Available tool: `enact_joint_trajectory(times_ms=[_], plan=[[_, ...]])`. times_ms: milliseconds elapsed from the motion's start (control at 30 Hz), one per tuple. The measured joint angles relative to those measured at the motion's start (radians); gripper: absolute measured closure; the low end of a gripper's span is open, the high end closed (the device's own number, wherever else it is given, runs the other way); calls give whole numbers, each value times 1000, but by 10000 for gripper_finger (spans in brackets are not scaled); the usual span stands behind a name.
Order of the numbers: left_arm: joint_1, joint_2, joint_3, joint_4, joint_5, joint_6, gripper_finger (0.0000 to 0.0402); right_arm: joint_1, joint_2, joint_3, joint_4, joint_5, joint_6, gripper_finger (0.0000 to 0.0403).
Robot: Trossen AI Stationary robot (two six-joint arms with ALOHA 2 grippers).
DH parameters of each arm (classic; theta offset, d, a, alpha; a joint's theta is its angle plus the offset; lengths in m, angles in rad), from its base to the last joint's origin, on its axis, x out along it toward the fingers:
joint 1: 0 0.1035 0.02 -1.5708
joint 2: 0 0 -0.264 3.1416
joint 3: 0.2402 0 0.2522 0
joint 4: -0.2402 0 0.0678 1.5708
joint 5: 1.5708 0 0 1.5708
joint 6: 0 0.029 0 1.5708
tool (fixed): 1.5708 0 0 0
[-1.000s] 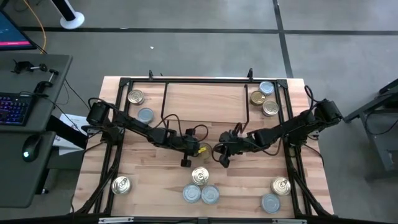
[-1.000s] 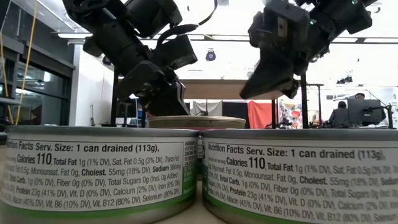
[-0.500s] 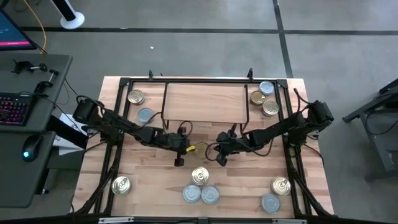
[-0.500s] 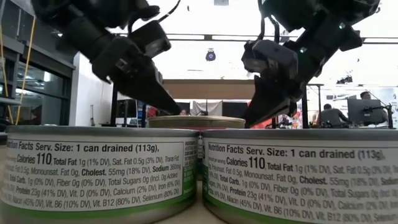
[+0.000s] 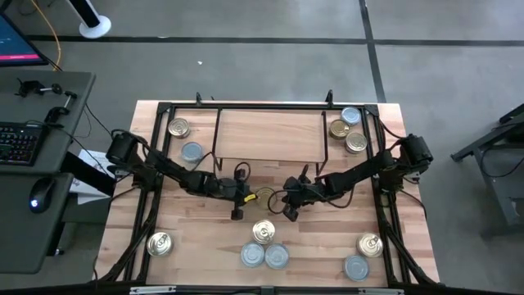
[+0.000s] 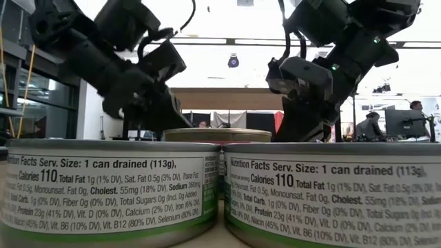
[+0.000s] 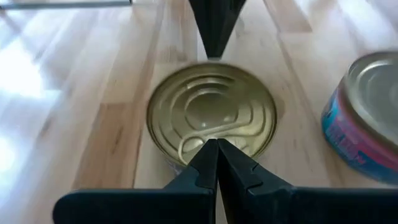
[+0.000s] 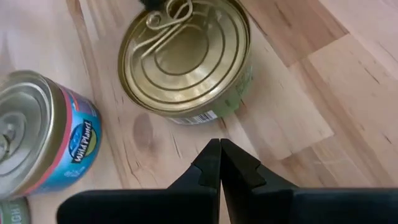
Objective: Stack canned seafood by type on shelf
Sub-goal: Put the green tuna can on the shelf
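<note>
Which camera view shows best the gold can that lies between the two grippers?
The left wrist view: the gold can is in its middle, lid plainly seen. The right wrist view shows it near an edge, the high view tiny, the low view only its rim.

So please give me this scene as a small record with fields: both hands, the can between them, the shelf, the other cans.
left hand: shut, low over the table, holding nothing
right hand: shut, facing the left one, holding nothing
gold can: on the table between the two hands, pull tab up
shelf: at the table's far side, no cans on it
blue-labelled can: beside the gold can
</note>
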Motion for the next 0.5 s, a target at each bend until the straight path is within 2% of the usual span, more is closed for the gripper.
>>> enact_joint_trajectory(times_ms=[167,500], plan=[[-1,39,3,28,18,-1,401,-3,0,0,11,15,0,403],[-7,40,2,-3,9,8,402,-4,-5,-1,100,17,31,403]])
